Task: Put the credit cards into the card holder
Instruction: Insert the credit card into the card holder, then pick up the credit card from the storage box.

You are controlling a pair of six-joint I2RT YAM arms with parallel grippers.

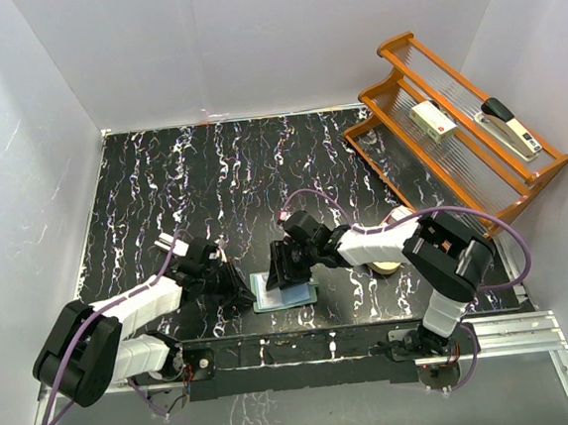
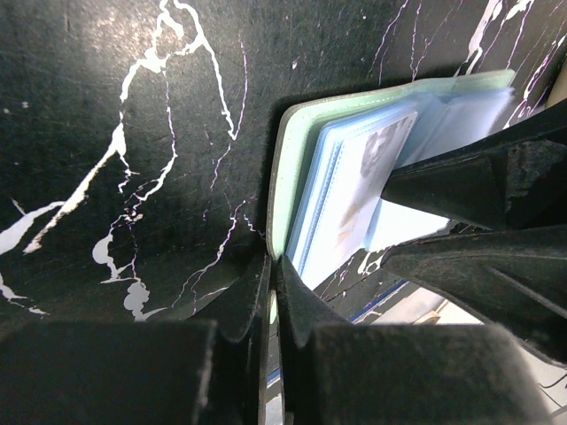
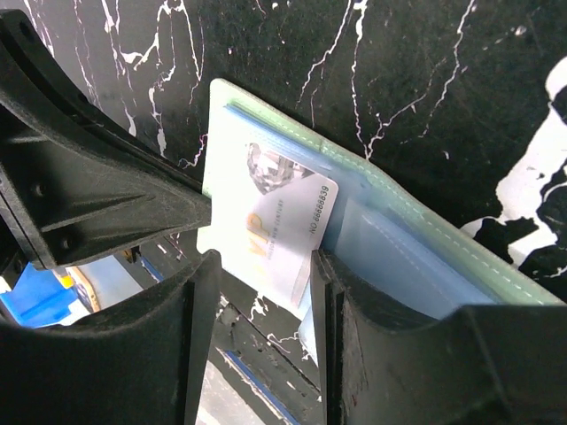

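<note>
The right gripper (image 3: 264,266) has its two fingers part open at a thin, pale, printed plastic credit card (image 3: 283,217). The card lies in the open sage-green folding card holder (image 3: 399,243). The left gripper (image 2: 270,279), fingers pressed together on the holder's near cover edge, likely anchors it against sliding on the black, white-veined marble table (image 2: 133,133).

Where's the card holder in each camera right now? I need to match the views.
Top external: card holder low centre, between the arms' tips.
Left wrist: card holder right of centre, its edge in the left gripper.
Right wrist: card holder diagonal across the centre.
Shared landmark: the right gripper part open at the credit card.
</note>
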